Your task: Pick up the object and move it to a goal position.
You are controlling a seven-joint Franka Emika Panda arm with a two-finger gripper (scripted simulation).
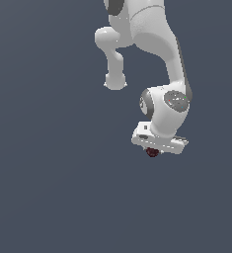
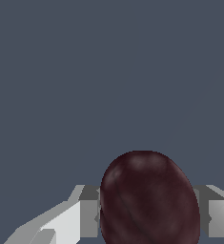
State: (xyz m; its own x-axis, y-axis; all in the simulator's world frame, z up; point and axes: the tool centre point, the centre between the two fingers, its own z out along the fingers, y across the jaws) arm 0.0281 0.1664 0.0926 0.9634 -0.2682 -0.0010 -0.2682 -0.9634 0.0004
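The object is a tiny dark red roundish lump, seen just under the white hand of my arm in the exterior view. In the wrist view the object fills the space between my two fingers, one grey-white finger on one side and the other finger on the opposite side, both touching it. My gripper is shut on the object. Its fingertips are mostly hidden behind the hand in the exterior view.
A plain dark grey-blue ground fills both views. My white arm reaches down from the upper part of the exterior view. No other objects or edges show.
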